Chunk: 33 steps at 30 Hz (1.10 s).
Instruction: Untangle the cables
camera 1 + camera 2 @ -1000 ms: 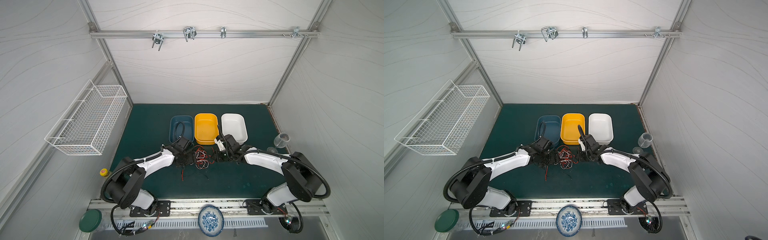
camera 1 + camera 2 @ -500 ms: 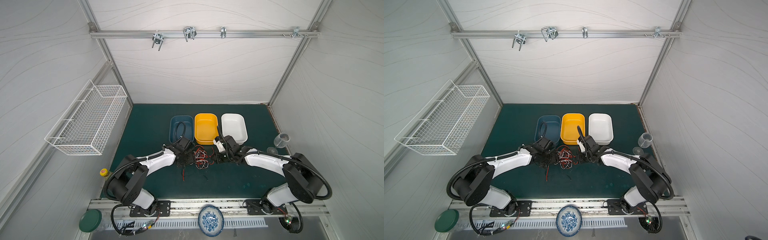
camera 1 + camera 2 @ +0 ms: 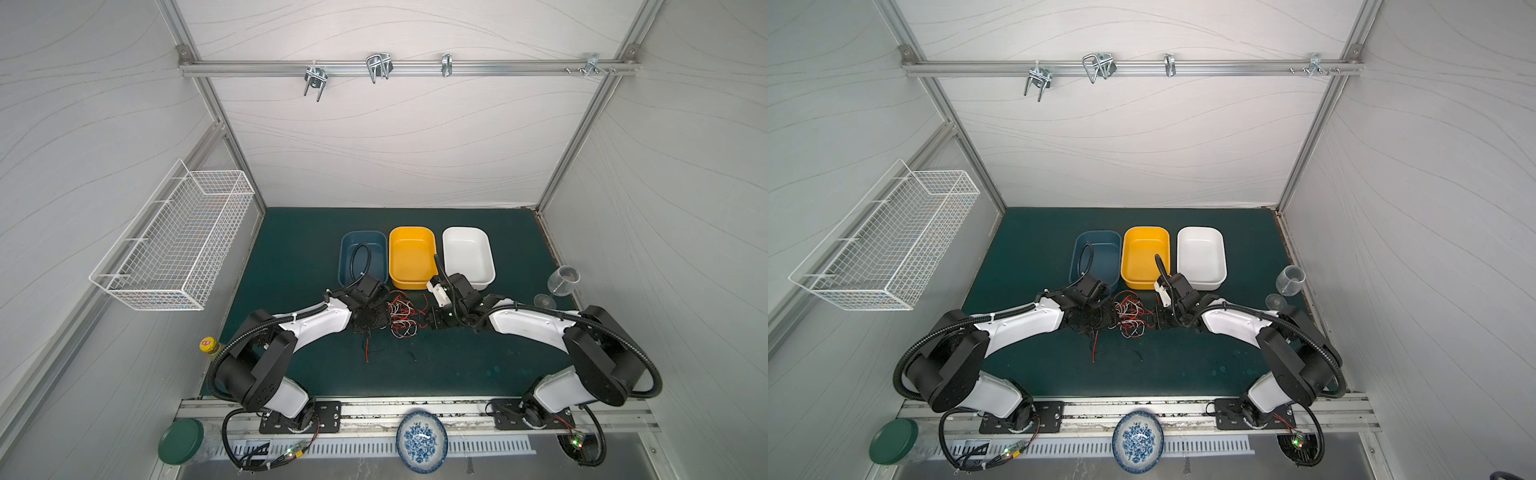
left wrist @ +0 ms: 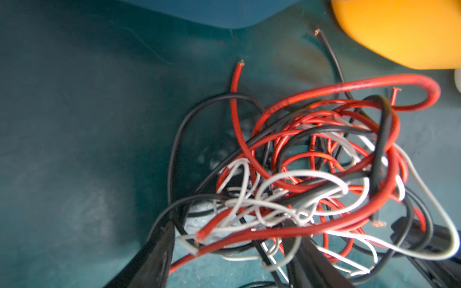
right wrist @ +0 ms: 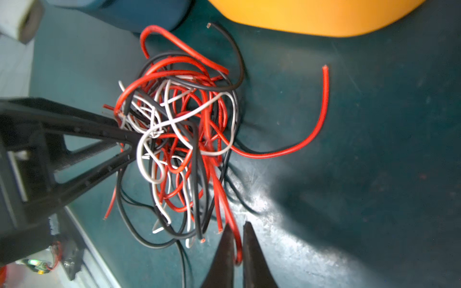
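Red, white and black, the cables [image 3: 401,318] lie in one knotted heap on the green bench [image 3: 291,249], just in front of the blue tub [image 3: 374,253] and yellow tub [image 3: 411,257], between the two claws. The right claw [image 5: 237,224] is clenched on a single red strand [image 5: 222,199] at the heap's edge. The left claw [image 5: 131,144] reaches into the opposite side, its fingers apart with several strands between them. Whether they pinch any I cannot tell.

The step in hand looks like the first teasing-out: one strand is caught and the heap needs anchoring. Next, I judge, the right claw should draw its strand away slowly while the left holds the rest down. The strand runs in among black and white loops, so a quick pull could tighten the knot or drag the whole heap along.

Both top views show the arms meeting at the heap and a red end [image 3: 367,351] trailing toward the robot, but not what either claw holds. Only the right wrist view shows the pinch on the red strand. The left wrist view gives the crossings up close, and the bare copper ends [image 4: 240,63].
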Available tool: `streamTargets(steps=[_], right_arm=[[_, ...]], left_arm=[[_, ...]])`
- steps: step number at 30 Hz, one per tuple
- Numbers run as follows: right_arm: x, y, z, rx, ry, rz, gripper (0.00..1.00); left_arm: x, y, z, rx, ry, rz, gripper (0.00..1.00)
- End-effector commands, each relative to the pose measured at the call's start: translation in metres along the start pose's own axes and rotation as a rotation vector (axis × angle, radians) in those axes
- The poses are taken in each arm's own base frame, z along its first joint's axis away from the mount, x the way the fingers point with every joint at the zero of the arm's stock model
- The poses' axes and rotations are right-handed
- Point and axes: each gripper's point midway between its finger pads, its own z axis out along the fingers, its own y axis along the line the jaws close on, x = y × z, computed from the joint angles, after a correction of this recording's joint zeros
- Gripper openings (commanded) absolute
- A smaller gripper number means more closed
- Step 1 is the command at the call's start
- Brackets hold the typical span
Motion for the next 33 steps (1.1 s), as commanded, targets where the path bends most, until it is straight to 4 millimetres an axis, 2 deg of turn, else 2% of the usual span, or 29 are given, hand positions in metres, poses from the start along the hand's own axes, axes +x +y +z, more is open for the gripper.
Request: streamTargets(steps=[1, 16, 23, 28, 33], right_arm=[[-0.004, 0.006, -0.012, -0.001, -0.025, -0.023, 0.01], [-0.011, 0.021, -0.095, 0.038, -0.146, -0.106, 0.0], [-0.023, 0.047, -0.129, -0.029, -0.187, -0.168, 0.0], [-0.024, 0.053, -0.139, -0.05, -0.203, -0.174, 0.0], [-0.024, 0.073, -0.15, -0.139, -0.188, -0.209, 0.0]], left_arm=[[-0.005, -0.001, -0.005, 0.001, -0.038, -0.004, 0.7], [0.005, 0.014, 0.002, -0.027, -0.029, -0.031, 0.71], [0.007, 0.016, 0.001, -0.03, -0.023, -0.032, 0.72], [0.003, 0.004, -0.02, 0.035, -0.058, -0.037, 0.74], [-0.002, -0.014, -0.05, 0.138, -0.101, -0.022, 0.77]])
